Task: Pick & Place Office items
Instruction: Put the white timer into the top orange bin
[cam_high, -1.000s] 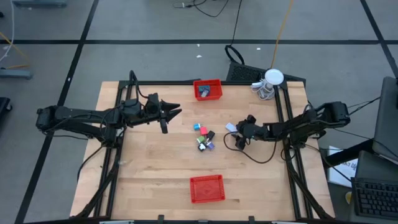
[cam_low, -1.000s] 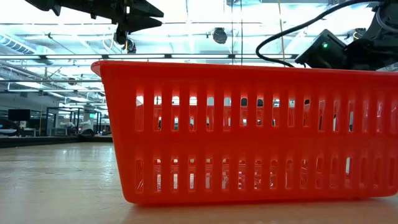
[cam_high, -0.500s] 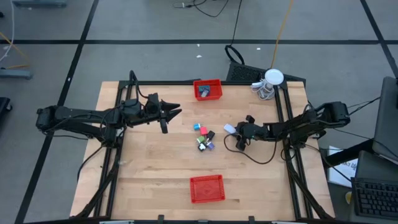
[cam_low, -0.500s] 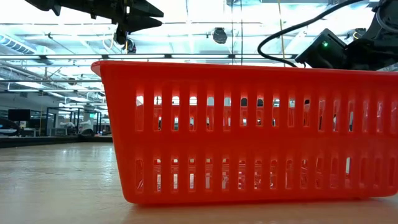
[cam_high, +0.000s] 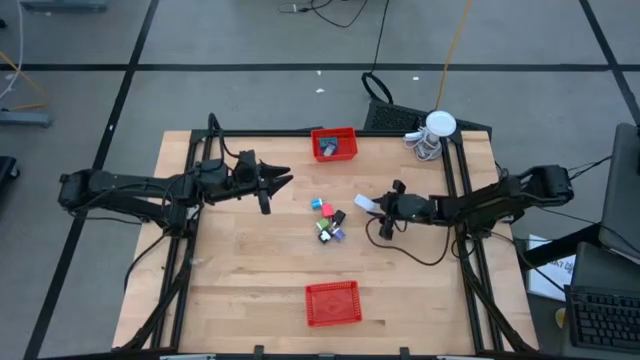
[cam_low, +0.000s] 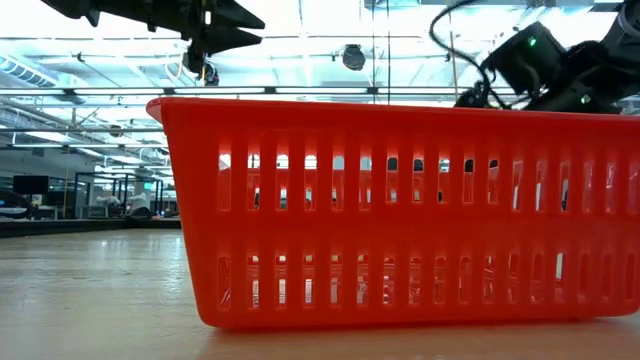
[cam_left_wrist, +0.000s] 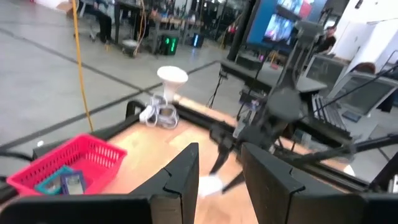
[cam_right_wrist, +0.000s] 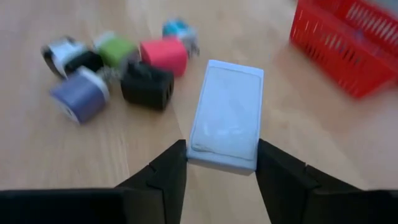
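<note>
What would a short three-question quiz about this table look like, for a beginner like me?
1. True or false: the right gripper holds a white box.
2. How many red baskets are on the table?
3. Which is closest to the white box: A) the pink block, B) the purple block, C) the left gripper?

Key: 1 true. 2 two: far basket, near basket. 3 A.

Looked straight down over the whole table (cam_high: 250, 290) from above; sat level at tabletop height, close behind the near red basket (cam_low: 400, 210), also seen from overhead (cam_high: 332, 303)
</note>
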